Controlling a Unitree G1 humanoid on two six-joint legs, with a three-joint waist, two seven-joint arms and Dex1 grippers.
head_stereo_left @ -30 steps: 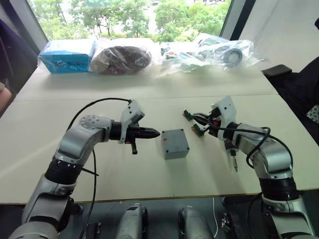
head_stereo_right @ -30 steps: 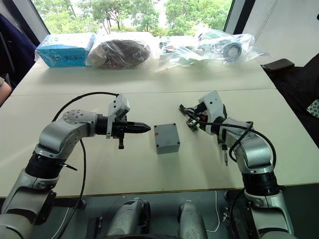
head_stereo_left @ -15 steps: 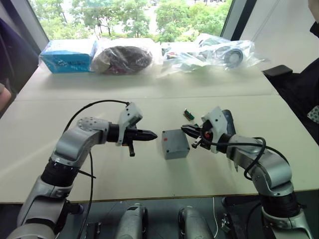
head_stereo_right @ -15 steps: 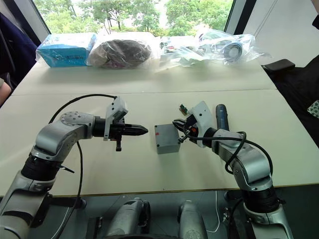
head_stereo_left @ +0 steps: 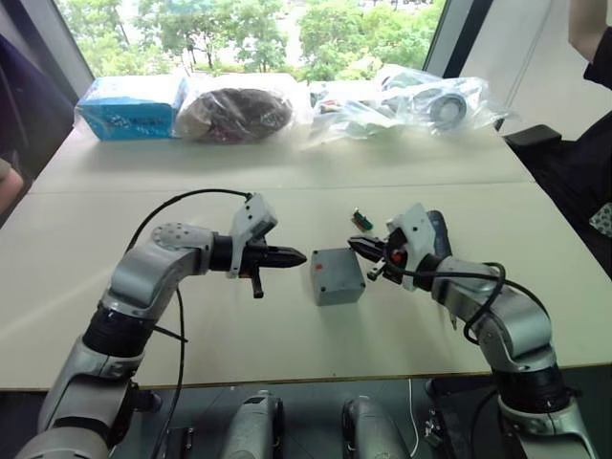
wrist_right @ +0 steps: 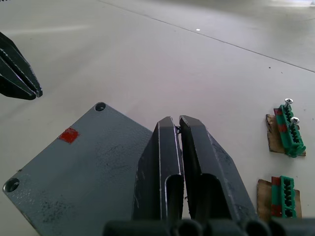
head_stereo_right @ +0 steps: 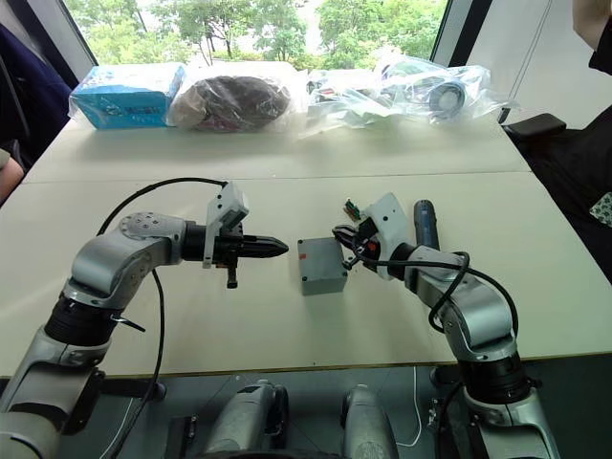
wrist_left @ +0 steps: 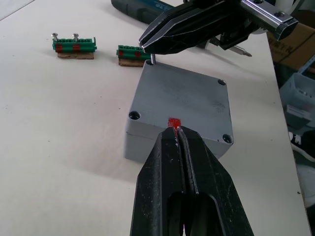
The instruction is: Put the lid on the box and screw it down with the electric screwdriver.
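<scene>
A blue carton (head_stereo_left: pixel 129 105) and plastic bags (head_stereo_left: pixel 397 100) are lying along the table's (head_stereo_left: pixel 287 167) far edge.

Green connector pieces and electric screwdriver on table (head_stereo_left: pixel 287 325) around box (head_stereo_left: pixel 336 275)

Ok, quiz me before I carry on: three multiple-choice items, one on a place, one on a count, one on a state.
1. Where is the electric screwdriver?
A. Lying on the table by the right arm
B. In the left gripper
C. On top of the box

2. How many green connector pieces are out?
A. One
B. Two
C. Four

3. The right gripper is:
A. Wide open
B. Shut on a small screw
C. Shut on the electric screwdriver

1 A: the electric screwdriver lies on the table beside the right arm.
2 B: two green connector pieces show.
3 B: the right gripper pinches a screw at a corner of the lid.
</scene>
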